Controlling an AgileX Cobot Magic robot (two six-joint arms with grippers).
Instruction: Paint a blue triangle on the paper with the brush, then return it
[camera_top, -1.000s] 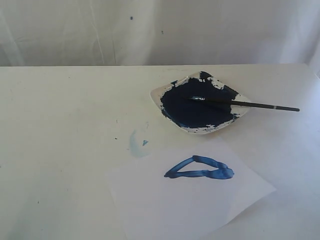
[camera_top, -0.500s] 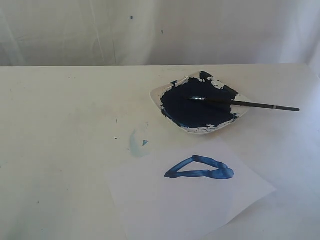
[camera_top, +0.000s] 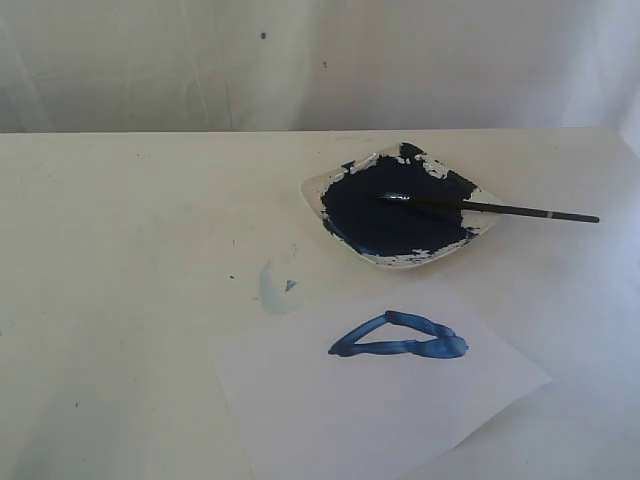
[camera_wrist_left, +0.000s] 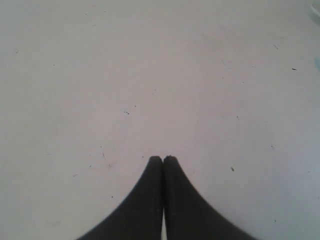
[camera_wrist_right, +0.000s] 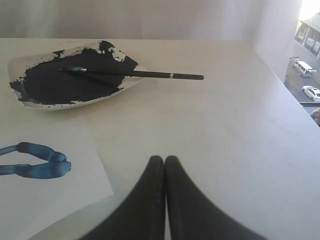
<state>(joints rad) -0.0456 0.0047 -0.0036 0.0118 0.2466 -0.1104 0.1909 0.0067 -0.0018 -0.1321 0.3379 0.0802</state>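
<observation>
Painting: we see the blue triangle (camera_top: 400, 336) closed on all three sides in thick glossy strokes, blobby at the corners, so we judge this part done
Paper: the paper (camera_top: 380, 430) lies flat on the near right of the table (camera_top: 120, 250), with the triangle on its far half
Brush: the brush (camera_top: 490, 208) lies across the paint dish (camera_top: 312, 186), bristle end in the dark blue paint, handle reaching out past the right rim; no gripper touches it, so we take the return as made
Dish: it sits just beyond the paper's far edge; whether the two touch we cannot tell
Left gripper: the left gripper (camera_wrist_left: 162, 159) has its fingers pressed together on nothing, over bare table
Right gripper: the right gripper (camera_wrist_right: 164, 159) is likewise closed and empty, to the right of the paper and near of the dish, well apart from the brush
Smudge: a pale blue smudge (camera_top: 272, 290) marks the table just left of the paper's far corner; we count it as no part of the task
Left to do: nothing that we can see; we judge the task complete
</observation>
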